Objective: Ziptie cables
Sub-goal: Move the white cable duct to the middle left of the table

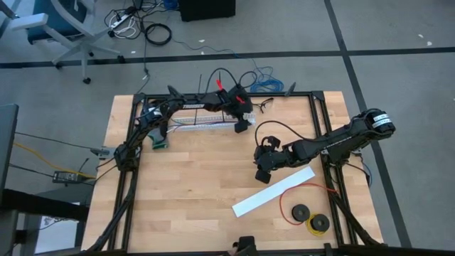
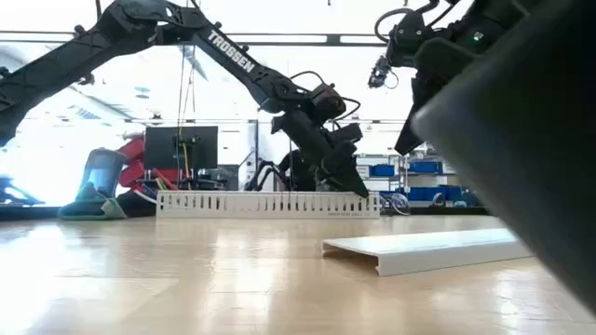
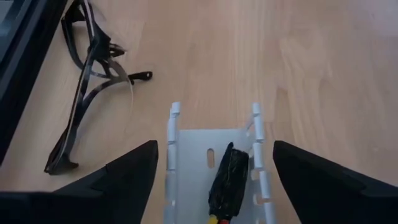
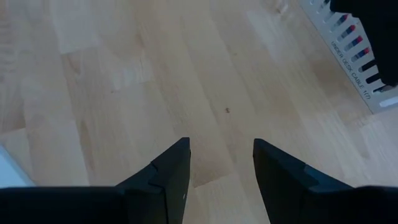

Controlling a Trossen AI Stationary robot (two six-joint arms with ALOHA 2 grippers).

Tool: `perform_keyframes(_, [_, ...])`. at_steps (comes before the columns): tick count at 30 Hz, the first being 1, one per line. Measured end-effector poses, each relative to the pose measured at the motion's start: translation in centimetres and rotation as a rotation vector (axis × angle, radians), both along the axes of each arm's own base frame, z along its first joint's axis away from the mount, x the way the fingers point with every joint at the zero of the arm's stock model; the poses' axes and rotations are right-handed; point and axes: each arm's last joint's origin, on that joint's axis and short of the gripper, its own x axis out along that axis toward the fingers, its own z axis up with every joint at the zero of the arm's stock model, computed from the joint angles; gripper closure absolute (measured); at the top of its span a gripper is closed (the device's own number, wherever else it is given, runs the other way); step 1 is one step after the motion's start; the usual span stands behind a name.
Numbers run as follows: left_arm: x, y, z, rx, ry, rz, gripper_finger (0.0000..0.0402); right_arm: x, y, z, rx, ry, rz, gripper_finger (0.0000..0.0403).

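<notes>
A white slotted channel [image 1: 205, 122] lies near the table's far edge. The cables lie inside it. In the left wrist view their small dark plug [image 3: 229, 177] rests on the channel floor, with yellow and red wire ends behind it. Coloured wires [image 4: 349, 36] show through the slots in the right wrist view. My left gripper [image 3: 214, 144] is open at the channel's right end [image 1: 242, 126], one finger on either side of the walls, with a gap to each. My right gripper [image 4: 221, 144] is open above bare wood [image 1: 263, 173], nearer than the channel.
Black-framed glasses [image 3: 93, 68] lie on the wood beyond the channel's end. A flat white cover strip [image 1: 274, 192] lies on the near right part of the table, and a red wire loop with black spools [image 1: 307, 211] sits beside it. Black frame rails [image 1: 318, 114] border the table.
</notes>
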Motion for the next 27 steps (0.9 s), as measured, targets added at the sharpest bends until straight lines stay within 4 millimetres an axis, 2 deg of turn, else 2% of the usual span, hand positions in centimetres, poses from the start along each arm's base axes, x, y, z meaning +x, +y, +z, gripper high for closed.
perform_keyframes(5, [0.04,-0.06,-0.06,0.021,0.012,0.019,0.0090,0.00,0.00,0.01,-0.004,0.002,0.006,0.0241])
perform_keyframes(15, [0.07,0.14,-0.04,0.023,0.009,0.065,0.0151,0.00,0.00,0.01,-0.004,0.002,0.006,0.0241])
perform_keyframes(27, [0.04,0.24,0.30,0.014,-0.004,0.085,0.0160,0.00,0.00,0.01,-0.003,0.002,0.006,0.0241])
